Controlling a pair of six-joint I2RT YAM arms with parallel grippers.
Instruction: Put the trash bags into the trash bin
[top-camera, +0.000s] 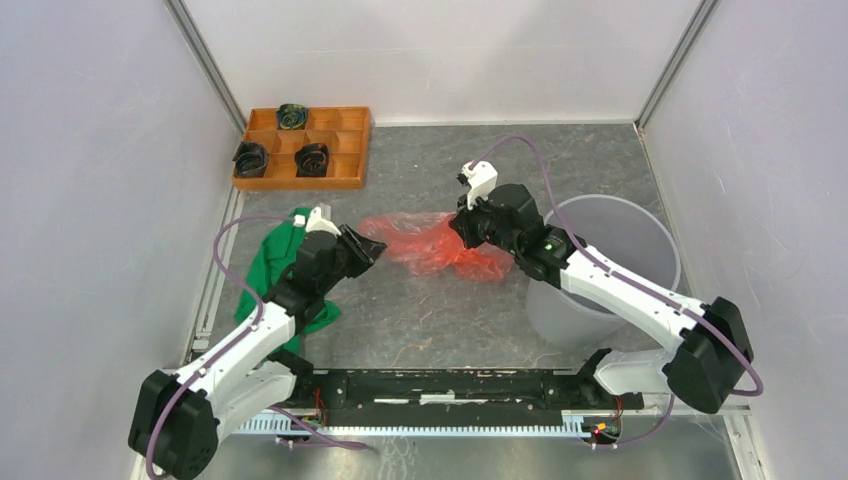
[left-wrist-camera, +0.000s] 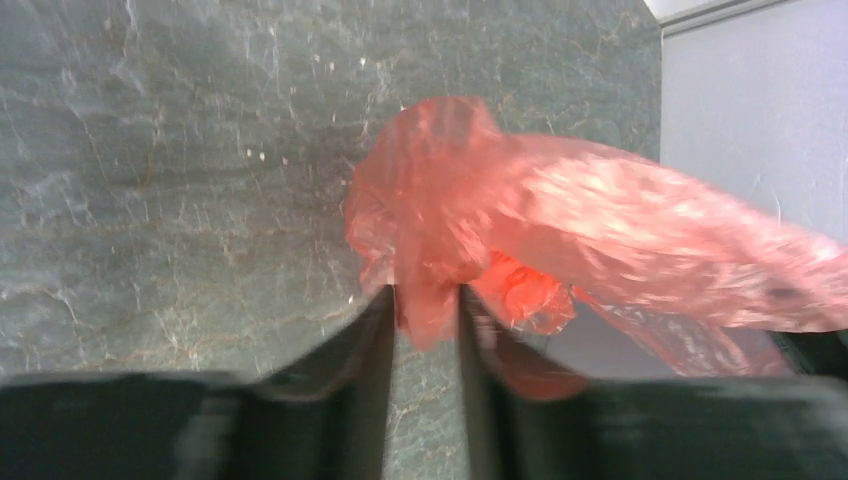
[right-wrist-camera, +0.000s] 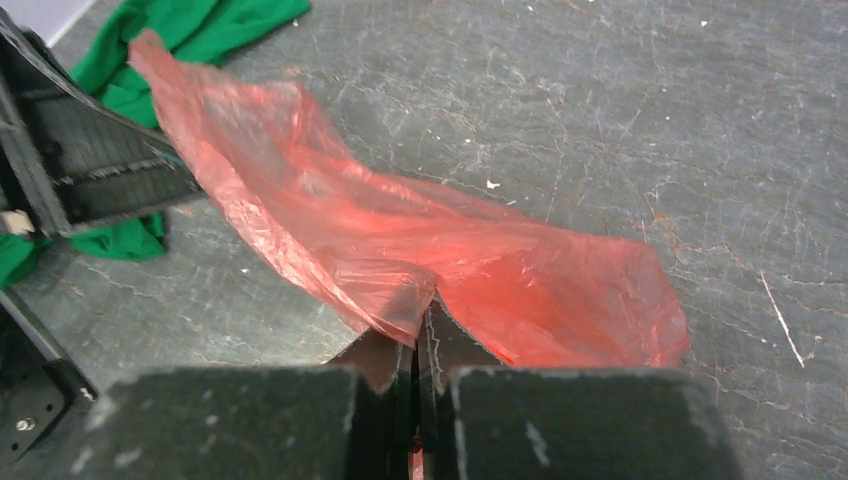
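The red-orange trash bag (top-camera: 430, 247) is stretched between my two grippers, low over the grey table. My left gripper (top-camera: 374, 248) is closing on the bag's left end; in the left wrist view the bunched plastic (left-wrist-camera: 560, 210) sits between the fingertips of the left gripper (left-wrist-camera: 427, 302). My right gripper (top-camera: 463, 228) is shut on the bag's right part; in the right wrist view the right gripper (right-wrist-camera: 425, 310) pinches a fold of the bag (right-wrist-camera: 400, 230). The pale grey trash bin (top-camera: 575, 315) stands upright to the right, under my right arm, apart from the bag.
A green cloth (top-camera: 272, 262) lies crumpled under my left arm and also shows in the right wrist view (right-wrist-camera: 200, 25). A brown compartmented tray (top-camera: 355, 150) with small black rolls (top-camera: 312, 158) sits at the back left. Walls close in the table on three sides.
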